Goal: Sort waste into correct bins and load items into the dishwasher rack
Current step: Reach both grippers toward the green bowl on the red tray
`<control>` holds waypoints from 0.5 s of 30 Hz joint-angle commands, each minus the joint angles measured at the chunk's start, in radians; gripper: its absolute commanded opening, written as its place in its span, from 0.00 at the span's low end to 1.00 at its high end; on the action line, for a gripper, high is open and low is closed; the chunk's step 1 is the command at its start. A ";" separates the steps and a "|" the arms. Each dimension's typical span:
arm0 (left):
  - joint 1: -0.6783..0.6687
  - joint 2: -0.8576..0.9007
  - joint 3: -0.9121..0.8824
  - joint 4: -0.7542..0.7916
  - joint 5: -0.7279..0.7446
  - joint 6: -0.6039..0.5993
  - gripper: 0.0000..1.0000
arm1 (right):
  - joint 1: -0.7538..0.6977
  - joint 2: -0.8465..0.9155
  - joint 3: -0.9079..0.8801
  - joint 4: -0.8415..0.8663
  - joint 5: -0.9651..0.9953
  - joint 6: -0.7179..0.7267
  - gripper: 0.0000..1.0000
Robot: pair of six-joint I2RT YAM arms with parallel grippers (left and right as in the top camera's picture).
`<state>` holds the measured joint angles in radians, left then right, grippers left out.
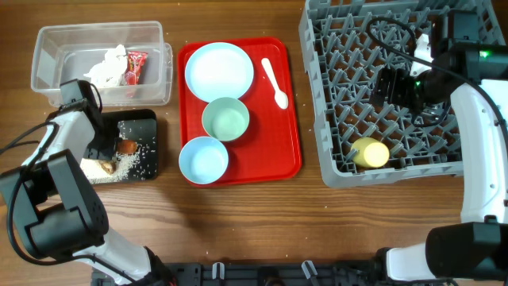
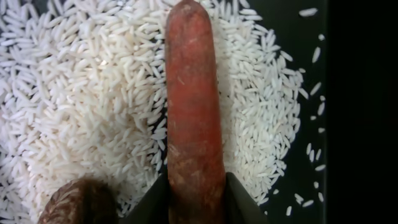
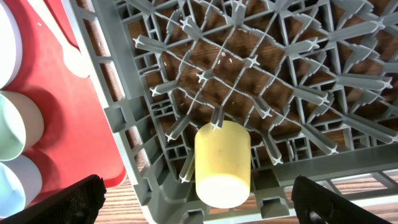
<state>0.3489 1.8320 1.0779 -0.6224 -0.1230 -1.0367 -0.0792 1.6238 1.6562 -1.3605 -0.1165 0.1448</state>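
My left gripper (image 1: pixel 107 149) is low over the black tray (image 1: pixel 147 119) and letting go of the orange carrot-like stick (image 2: pixel 193 106), which lies on white rice grains (image 2: pixel 81 106) beside a small brown lump (image 2: pixel 74 202). The clear tub (image 1: pixel 48 48) holds crumpled tissue (image 1: pixel 107 65) and the red wrapper (image 1: pixel 136 67). The pale blue plate (image 1: pixel 219 70), pale green bowl (image 1: pixel 225 118) and one pale blue bowl (image 1: pixel 203 159) sit on the red tray (image 1: pixel 290 151). My right gripper (image 3: pixel 205 202) is open above the grey rack (image 1: pixel 317 48), over the yellow cup (image 3: pixel 222 162) lying on its side.
A white plastic spoon (image 1: pixel 275 82) lies on the red tray's right side. The rack's upright pegs (image 3: pixel 249 62) stand all round the cup. The cup also shows in the overhead view (image 1: pixel 370 152) near the rack's front edge.
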 commanded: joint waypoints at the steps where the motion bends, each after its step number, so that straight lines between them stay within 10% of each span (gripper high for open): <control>1: 0.001 -0.065 0.032 -0.045 0.029 0.122 0.31 | 0.003 -0.012 0.014 0.002 -0.017 -0.011 0.99; 2: 0.001 -0.089 0.039 -0.056 0.029 0.145 0.43 | 0.003 -0.012 0.014 0.002 -0.017 -0.011 0.99; 3: 0.001 -0.135 0.039 -0.060 0.029 0.200 0.75 | 0.003 -0.012 0.014 0.002 -0.016 -0.011 0.99; 5: 0.001 -0.222 0.039 -0.092 0.028 0.256 0.97 | 0.003 -0.012 0.014 0.002 -0.017 -0.011 0.99; 8: 0.001 -0.304 0.039 -0.121 0.030 0.303 0.96 | 0.003 -0.012 0.014 0.002 -0.016 -0.013 0.99; 15: -0.185 -0.392 0.039 -0.141 0.482 0.889 0.82 | 0.003 -0.012 0.014 0.021 -0.060 -0.014 0.99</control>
<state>0.2768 1.4521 1.1030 -0.7528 0.2390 -0.3630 -0.0792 1.6238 1.6562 -1.3499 -0.1345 0.1444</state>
